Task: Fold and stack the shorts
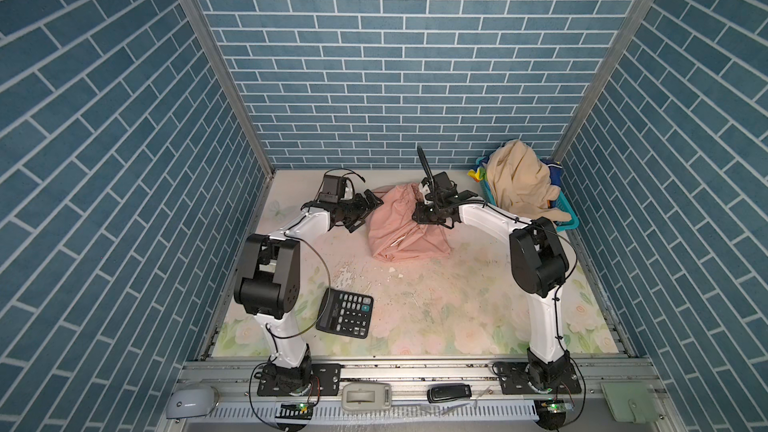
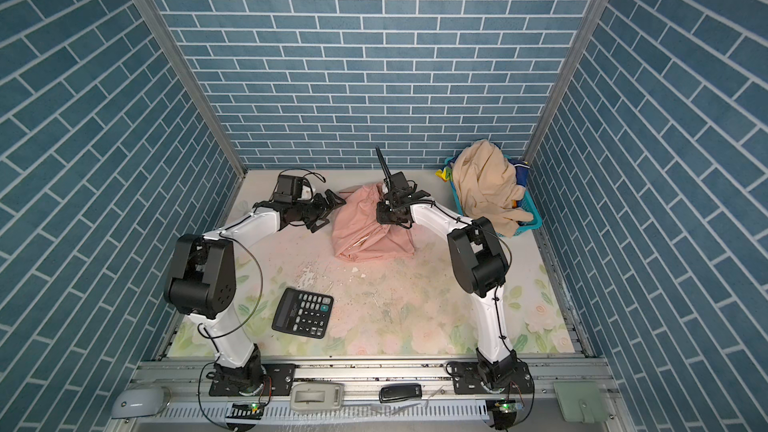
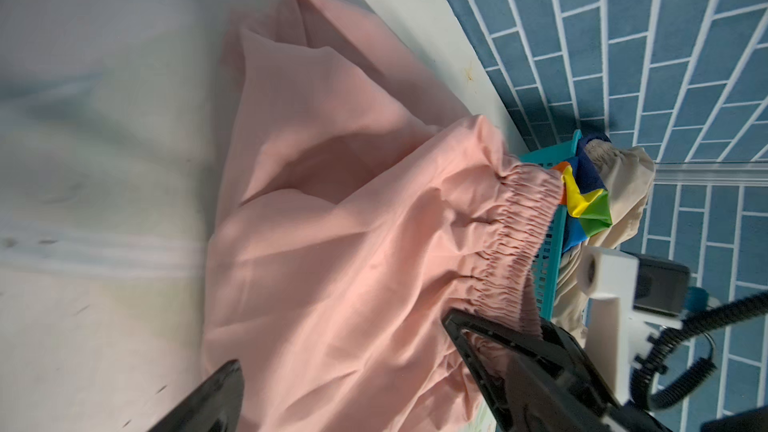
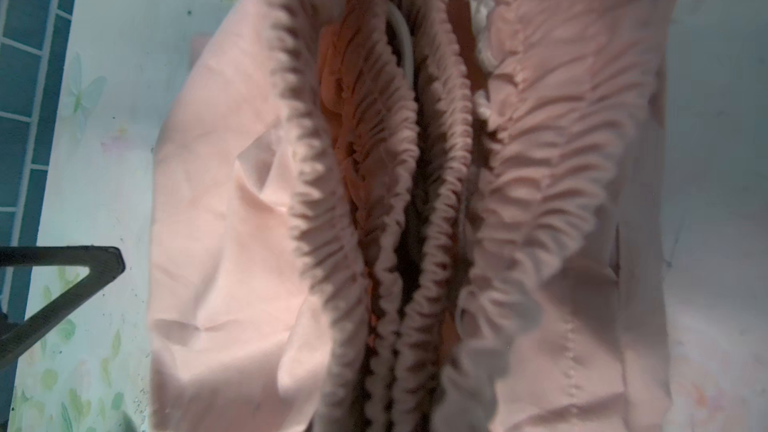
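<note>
Two arms rose from mounts along the near edge of the surface [image 1: 436, 309], elbows bent high, forearms slanting inward toward the middle of the far edge. The left arm [image 1: 272, 268] held its left gripper [image 1: 368, 213] tilted partway down, jaws spread wide and released, just beside the left side of the salmon-pink shorts [image 1: 401, 236]. The right arm [image 1: 538, 261] reached across with its wrist tipped down. The right gripper [image 1: 420, 216] was sunk into the pink waistband [image 4: 374, 184], which stood gathered and lifted off the surface. It looked clamped on that cloth, though its fingers were hidden. The beige shorts [image 1: 515, 184] lay heaped over the rainbow-striped shorts [image 3: 586, 201] in the teal basket [image 1: 568, 218] at the far right corner. A calculator [image 1: 345, 314] lay near the left arm.
</note>
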